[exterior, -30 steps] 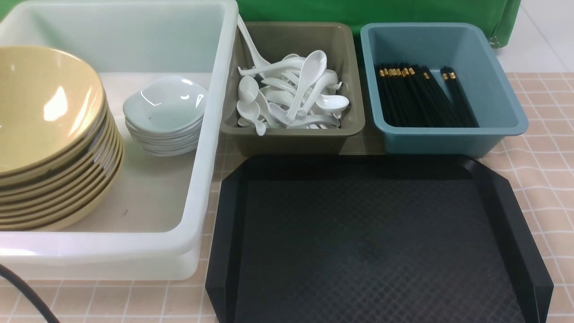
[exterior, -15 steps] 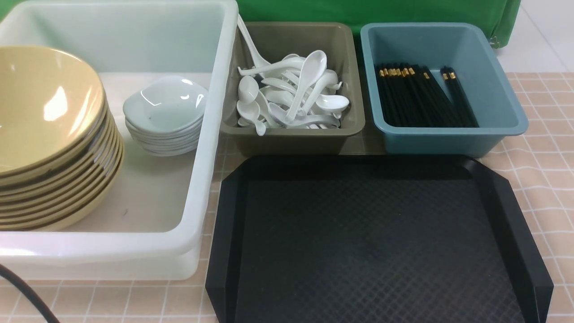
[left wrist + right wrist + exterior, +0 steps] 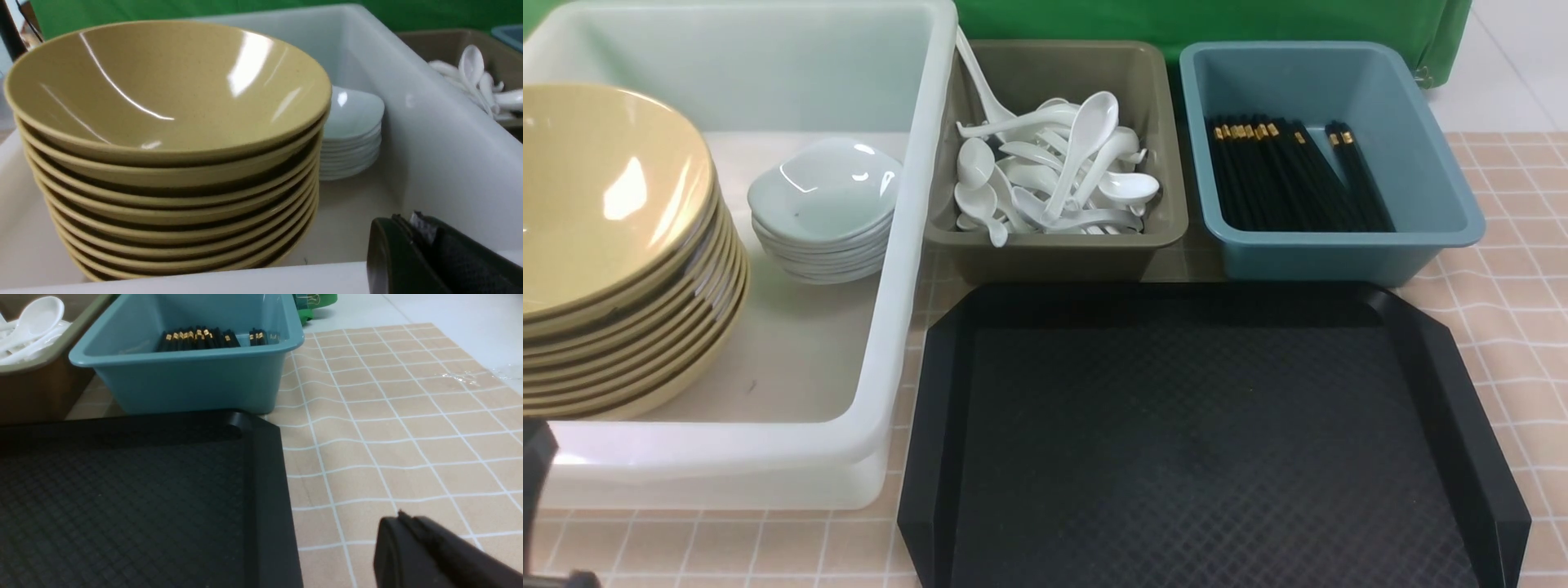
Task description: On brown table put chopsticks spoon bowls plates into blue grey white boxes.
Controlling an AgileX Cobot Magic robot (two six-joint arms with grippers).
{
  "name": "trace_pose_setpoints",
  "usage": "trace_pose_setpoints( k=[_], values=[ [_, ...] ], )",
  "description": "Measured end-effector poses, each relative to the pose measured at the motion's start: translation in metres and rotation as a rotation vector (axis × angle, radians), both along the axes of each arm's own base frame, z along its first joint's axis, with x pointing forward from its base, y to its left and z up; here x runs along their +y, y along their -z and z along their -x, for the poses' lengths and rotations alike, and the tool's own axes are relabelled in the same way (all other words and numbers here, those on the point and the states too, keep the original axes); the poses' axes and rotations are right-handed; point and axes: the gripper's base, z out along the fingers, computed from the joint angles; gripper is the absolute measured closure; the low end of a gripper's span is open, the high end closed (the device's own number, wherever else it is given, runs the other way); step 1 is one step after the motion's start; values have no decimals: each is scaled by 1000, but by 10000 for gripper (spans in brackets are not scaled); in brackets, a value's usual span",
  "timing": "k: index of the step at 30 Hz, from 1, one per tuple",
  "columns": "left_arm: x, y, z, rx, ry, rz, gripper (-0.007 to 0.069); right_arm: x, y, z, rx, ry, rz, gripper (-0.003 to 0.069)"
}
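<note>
A stack of yellow bowls (image 3: 596,204) and a stack of small white plates (image 3: 821,192) sit in the white box (image 3: 907,245). White spoons (image 3: 1062,171) fill the grey box (image 3: 1054,245). Black chopsticks (image 3: 1290,175) lie in the blue box (image 3: 1339,253). My left gripper (image 3: 402,222) is shut and empty, at the white box's near rim (image 3: 245,279), beside the bowls (image 3: 163,90). My right gripper (image 3: 402,518) is shut and empty over the checked cloth, right of the black tray (image 3: 122,498). It does not show in the front view.
The black tray (image 3: 1192,441) lies in front of the grey and blue boxes with nothing on it. A dark part of my left arm (image 3: 535,465) shows at the bottom left edge. Checked cloth (image 3: 1519,245) covers the table to the right.
A dark part of my left arm has come up into the bottom left corner of the front view, where only a black cable showed before. The boxes and their contents have not moved.
</note>
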Motion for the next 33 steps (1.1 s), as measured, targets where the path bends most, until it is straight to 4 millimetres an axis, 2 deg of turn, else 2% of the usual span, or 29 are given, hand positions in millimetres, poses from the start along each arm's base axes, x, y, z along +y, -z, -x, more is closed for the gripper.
trace_pose_setpoints(
  k=[3, 4, 9, 13, 33],
  values=[
    [2, 31, 0, -42, -39, 33, 623, 0, 0, 0, 1, 0, 0, 612],
    [3, 36, 0, -33, -50, 40, 623, 0, 0, 0, 1, 0, 0, 612],
    [3, 44, 0, 14, -65, 48, 623, 0, 0, 0, 1, 0, 0, 609],
    [2, 55, 2, 136, -54, 50, 623, 0, 0, 0, 1, 0, 0, 606],
    [2, 57, 2, 155, -52, 52, 623, 0, 0, 0, 1, 0, 0, 585]
  ],
)
